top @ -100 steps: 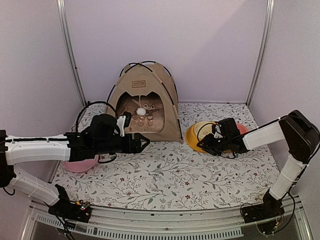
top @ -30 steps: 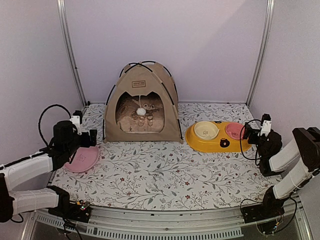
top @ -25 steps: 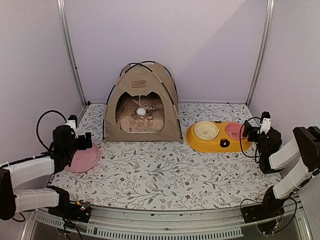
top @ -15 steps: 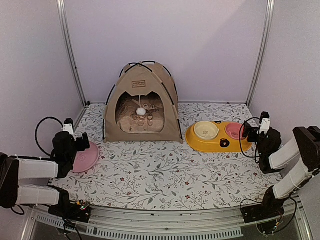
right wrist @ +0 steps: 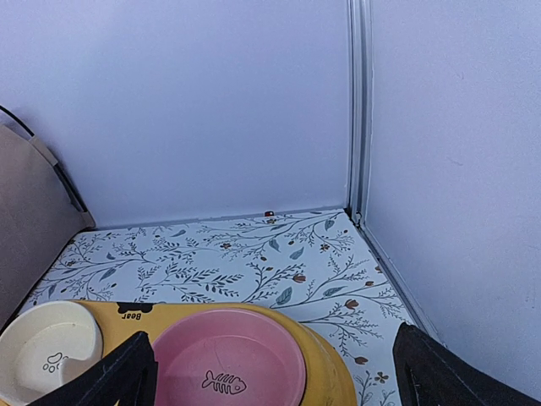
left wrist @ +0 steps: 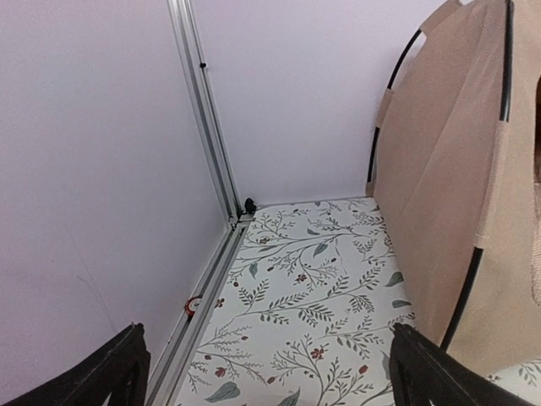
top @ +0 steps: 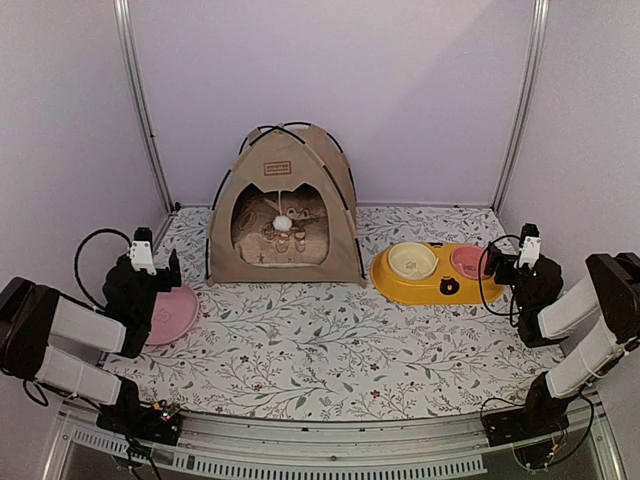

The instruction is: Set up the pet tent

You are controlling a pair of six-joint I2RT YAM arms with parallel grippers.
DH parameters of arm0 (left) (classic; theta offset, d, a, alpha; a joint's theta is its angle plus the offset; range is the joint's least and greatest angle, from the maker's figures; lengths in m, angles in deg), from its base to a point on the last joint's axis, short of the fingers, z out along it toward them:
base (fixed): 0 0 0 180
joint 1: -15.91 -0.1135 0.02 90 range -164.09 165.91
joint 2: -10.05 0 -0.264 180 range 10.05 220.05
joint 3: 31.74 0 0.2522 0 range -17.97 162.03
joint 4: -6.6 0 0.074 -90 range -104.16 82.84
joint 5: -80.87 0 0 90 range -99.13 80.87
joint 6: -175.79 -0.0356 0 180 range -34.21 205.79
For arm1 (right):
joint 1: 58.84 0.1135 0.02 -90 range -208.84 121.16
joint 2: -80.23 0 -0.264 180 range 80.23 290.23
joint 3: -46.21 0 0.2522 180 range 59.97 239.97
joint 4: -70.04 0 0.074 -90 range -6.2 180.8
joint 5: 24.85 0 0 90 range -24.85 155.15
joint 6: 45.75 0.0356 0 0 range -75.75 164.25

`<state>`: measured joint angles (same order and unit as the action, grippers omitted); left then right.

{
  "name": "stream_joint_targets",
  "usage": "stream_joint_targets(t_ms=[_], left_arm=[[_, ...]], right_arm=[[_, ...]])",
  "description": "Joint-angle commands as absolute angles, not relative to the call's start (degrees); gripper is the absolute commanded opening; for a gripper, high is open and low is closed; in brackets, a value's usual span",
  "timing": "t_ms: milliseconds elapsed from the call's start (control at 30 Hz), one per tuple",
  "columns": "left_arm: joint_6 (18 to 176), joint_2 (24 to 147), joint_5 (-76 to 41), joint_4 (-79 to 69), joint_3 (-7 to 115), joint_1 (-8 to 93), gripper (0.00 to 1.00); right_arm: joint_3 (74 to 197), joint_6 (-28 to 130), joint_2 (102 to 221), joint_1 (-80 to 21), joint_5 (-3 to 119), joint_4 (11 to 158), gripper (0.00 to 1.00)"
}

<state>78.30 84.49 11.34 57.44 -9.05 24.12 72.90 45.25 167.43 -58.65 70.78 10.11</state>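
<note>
The pet tent stands upright at the back of the table, tan with black poles, a brown label and a white pom-pom hanging in its doorway. A bear-print cushion lies inside. My left gripper is pulled back at the left edge, open and holding nothing; its wrist view shows the tent's side wall to the right, past wide-apart fingertips. My right gripper is open at the right edge, clear of the tent, whose corner shows at the far left.
A pink dish lies just beside the left gripper. A yellow feeder holds a cream bowl and a pink bowl, right in front of the right gripper. Walls and metal posts close the sides.
Both arms have withdrawn from the tent and feeder. Over the last second the left arm shifted a little; the right arm stayed still.
</note>
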Motion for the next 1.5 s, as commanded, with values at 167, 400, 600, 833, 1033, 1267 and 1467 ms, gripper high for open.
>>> stream_joint_targets(t_ms=[167,400,600,833,1033,1267,1467], left_arm=[[74.4,87.1,4.3,59.9,-7.0,23.6,1.0],[77.9,93.2,0.2,78.9,-13.1,23.2,1.0],[75.9,102.7,1.4,94.6,-15.7,24.0,0.99],[83.1,98.7,-8.2,66.4,-3.5,16.2,0.99],[83.6,98.6,-6.9,65.8,-3.3,16.1,1.0],[83.6,98.6,-6.9,65.8,-3.3,16.1,0.99],[83.6,98.6,-6.9,65.8,-3.3,16.1,0.99]], right_arm=[[73.7,44.9,168.0,-59.0,70.5,9.9,0.99],[73.7,44.9,168.0,-59.0,70.5,9.9,0.99],[73.7,44.9,167.9,-59.0,70.5,9.9,0.99],[73.7,44.9,167.9,-59.0,70.5,10.0,0.99],[73.7,44.9,167.9,-59.0,70.5,9.9,0.99],[73.7,44.9,167.9,-59.0,70.5,10.0,0.99],[73.6,44.9,168.0,-59.0,70.5,9.9,0.99]])
